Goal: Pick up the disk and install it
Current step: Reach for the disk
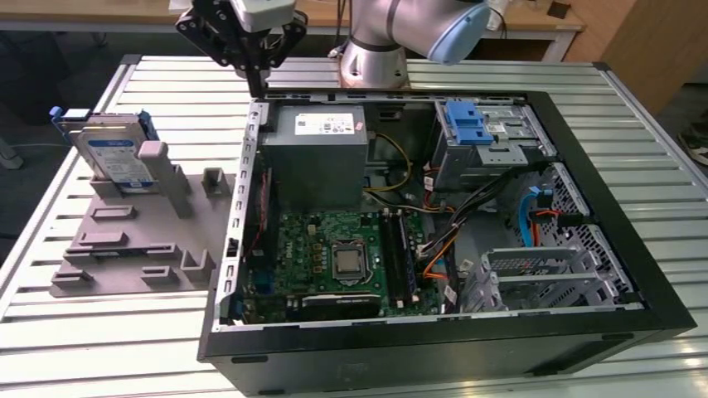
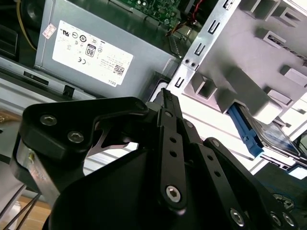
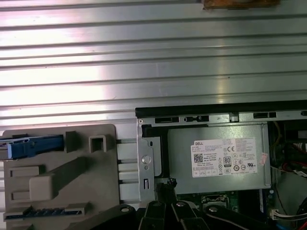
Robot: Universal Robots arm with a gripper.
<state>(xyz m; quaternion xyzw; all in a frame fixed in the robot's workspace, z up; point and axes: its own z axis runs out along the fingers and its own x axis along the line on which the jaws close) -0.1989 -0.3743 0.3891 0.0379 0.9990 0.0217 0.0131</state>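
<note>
A slatted metal bench (image 1: 111, 348) carries an open black computer case (image 1: 443, 344), lying on its side with its circuit board facing up. At the exterior view's left, just beside the case, lies a grey moulded holder (image 1: 122, 249) with several slots and blocks. Inside the case, at the far corner nearest the holder, sits a grey power supply box (image 1: 321, 157) with a white sticker, also seen in both wrist views (image 2: 96, 52) (image 3: 220, 160).

The disk (image 1: 116, 157) stands on edge in the far end of the holder, label outward, its blue frame around it. The second wrist view (image 2: 268, 134) and the first wrist view (image 3: 33, 146) show it seated there too.

The tool (image 1: 257, 83) hangs above the far edge of the case, between the holder and the power supply box. Its fingers (image 2: 165, 110) are pressed together and hold nothing. It is well apart from the disk.
</note>
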